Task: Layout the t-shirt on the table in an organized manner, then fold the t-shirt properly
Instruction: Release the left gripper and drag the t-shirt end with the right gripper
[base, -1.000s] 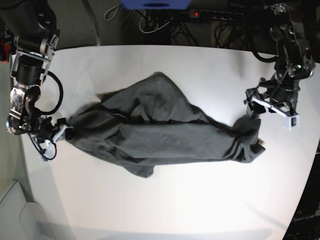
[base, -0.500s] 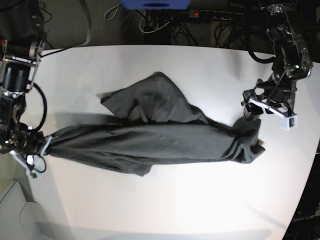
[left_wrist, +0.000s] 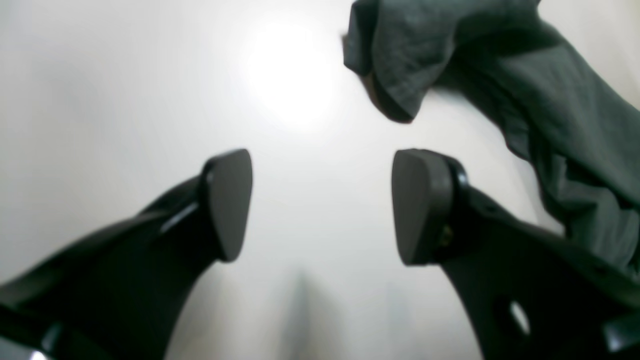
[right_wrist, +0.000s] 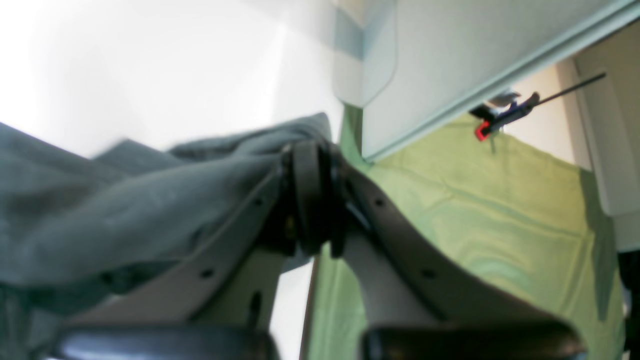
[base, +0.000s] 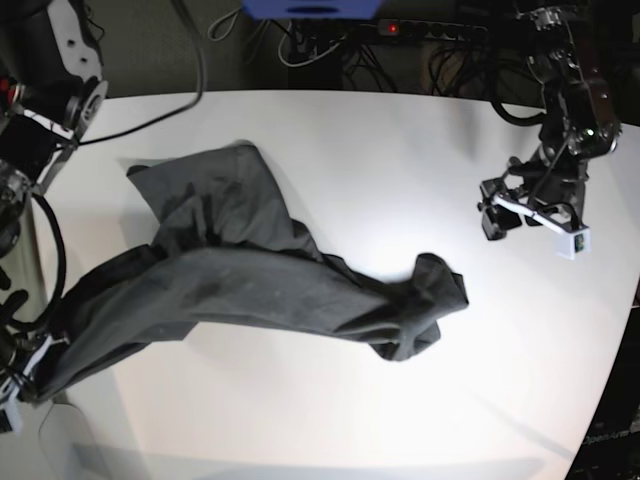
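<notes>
The dark charcoal t-shirt (base: 250, 290) lies bunched and stretched in a long band across the white table (base: 350, 140), from the front left edge to a crumpled end near the middle (base: 430, 300). My right gripper (base: 20, 385) is at the table's left edge, shut on the shirt's left end. The right wrist view shows it (right_wrist: 310, 195) pinching the cloth (right_wrist: 125, 210). My left gripper (base: 488, 222) hovers open and empty to the right of the shirt. In the left wrist view it (left_wrist: 322, 205) is open over bare table, with the shirt's end (left_wrist: 500, 75) just beyond it.
A power strip and cables (base: 430, 30) and a blue object (base: 310, 8) lie behind the table's far edge. The right wrist view shows green floor (right_wrist: 475, 210) and a pale panel (right_wrist: 450, 50) past the table's left edge.
My right gripper has pulled the shirt left and forward to the table's left edge. My left gripper has stayed open, and the shirt's right end has slid left away from it.
</notes>
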